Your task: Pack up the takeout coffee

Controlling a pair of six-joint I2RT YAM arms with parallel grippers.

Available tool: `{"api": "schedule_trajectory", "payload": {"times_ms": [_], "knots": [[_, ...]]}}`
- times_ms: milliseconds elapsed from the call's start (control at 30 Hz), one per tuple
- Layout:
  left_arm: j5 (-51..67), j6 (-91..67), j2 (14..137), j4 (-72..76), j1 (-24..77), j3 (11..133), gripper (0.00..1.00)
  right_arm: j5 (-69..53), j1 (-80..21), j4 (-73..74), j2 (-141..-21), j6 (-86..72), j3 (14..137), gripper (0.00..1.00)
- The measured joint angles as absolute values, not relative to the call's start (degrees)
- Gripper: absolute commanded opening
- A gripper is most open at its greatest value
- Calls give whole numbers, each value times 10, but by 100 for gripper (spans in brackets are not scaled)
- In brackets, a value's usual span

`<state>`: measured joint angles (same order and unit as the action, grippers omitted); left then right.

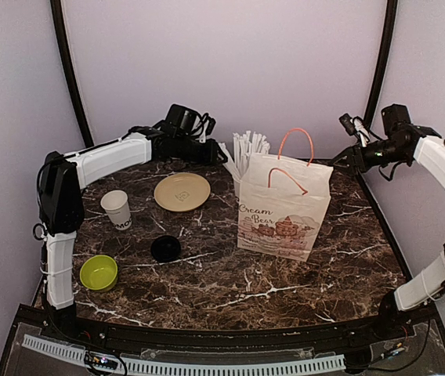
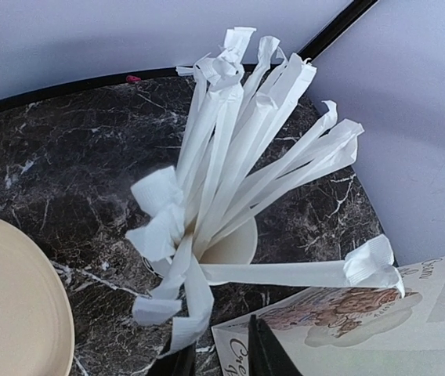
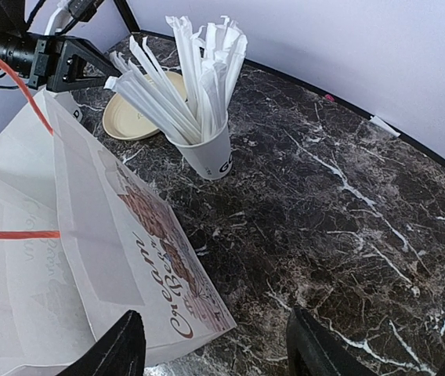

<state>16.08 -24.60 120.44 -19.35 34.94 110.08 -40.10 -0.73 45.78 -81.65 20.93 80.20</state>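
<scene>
Coffee shows in no view; its place cannot be told. Left gripper [image 2: 218, 356] has narrow jaws at the straws [image 2: 230, 141], grip unclear. Right gripper [image 3: 211, 352] hangs wide and empty beside the upright bag [image 1: 285, 207].

takeout coffee | no lidded cup in any view | position cannot be told

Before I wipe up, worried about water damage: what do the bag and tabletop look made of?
The bag looks like matte white paper: sharp creases, printed side. The tabletop looks like glossy dark marble or a marble-print laminate: white veins, faint sheen.
</scene>
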Motion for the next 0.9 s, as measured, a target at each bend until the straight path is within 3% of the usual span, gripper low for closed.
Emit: {"api": "schedule_trajectory", "payload": {"times_ms": [467, 600, 900], "knots": [[154, -247, 1240, -176, 349, 1147, 28, -401, -7, 458, -827, 211, 802, 61], [140, -247, 1261, -177, 349, 1160, 34, -401, -7, 458, -830, 211, 802, 61], [139, -255, 1269, -170, 350, 1169, 20, -401, -7, 458, -835, 212, 802, 61]]}}
